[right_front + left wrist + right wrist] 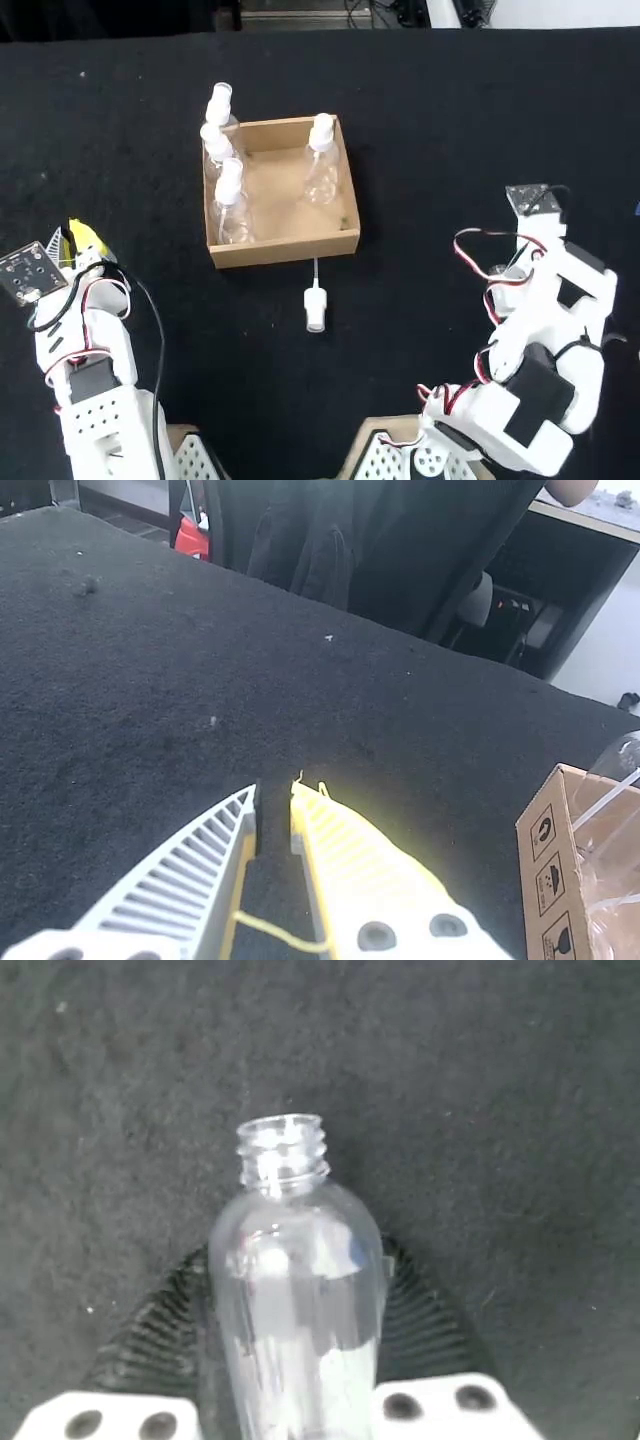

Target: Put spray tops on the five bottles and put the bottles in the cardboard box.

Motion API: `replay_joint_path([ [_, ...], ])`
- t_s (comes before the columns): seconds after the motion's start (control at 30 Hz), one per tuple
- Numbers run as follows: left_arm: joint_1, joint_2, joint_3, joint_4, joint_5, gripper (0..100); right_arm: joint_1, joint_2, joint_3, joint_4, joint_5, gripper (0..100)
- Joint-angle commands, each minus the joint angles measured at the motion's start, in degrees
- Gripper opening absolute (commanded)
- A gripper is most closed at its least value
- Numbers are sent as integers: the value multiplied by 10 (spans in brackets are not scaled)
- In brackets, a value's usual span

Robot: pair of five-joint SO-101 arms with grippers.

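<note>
The cardboard box (pixel 285 249) sits at the table's middle; its corner (pixel 556 872) shows in the left wrist view. Several clear bottles with white spray tops stand in it: three along its left wall (pixel 229 197) and one at the far right (pixel 322 160). A loose spray top (pixel 315 305) lies on the cloth just in front of the box. My right gripper (pixel 295 1257) is shut on an uncapped clear bottle (pixel 290 1310), neck pointing away; it sits at the right (pixel 512 270). My left gripper (pixel 276 792), shut and empty, hovers over bare cloth at the far left (pixel 82 240).
Black cloth covers the table (pixel 430 120). Both arm bases stand at the near edge. A dark chair and desk legs lie beyond the far table edge (pixel 400 550).
</note>
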Motion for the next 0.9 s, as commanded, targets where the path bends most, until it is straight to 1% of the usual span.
replay_joint_path([
  [0.0,7,-9,14,2,-4,58,0,-26,-12,32,9,12],
  [0.17,0,-11,7,8,-4,58,-40,-122,-80,174,4,10],
  [0.2,0,-11,-2,22,-4,59,-51,-147,-84,198,-1,10],
  [0.27,0,-11,-43,72,-34,59,-65,-204,-81,220,-28,10],
  [0.37,1,-11,-135,180,-89,59,-76,-291,-54,218,-65,10],
  [0.47,6,-4,-248,296,-127,59,-93,-365,-19,220,-106,10],
  [0.63,7,-4,-399,437,-169,59,-138,-458,18,210,-211,11],
  [0.7,10,-3,-441,478,-197,59,-161,-496,34,178,-277,11],
  [0.77,28,2,-475,521,-234,84,-189,-539,62,138,-328,11],
  [0.87,54,53,-527,590,-279,159,-244,-598,111,91,-385,11],
])
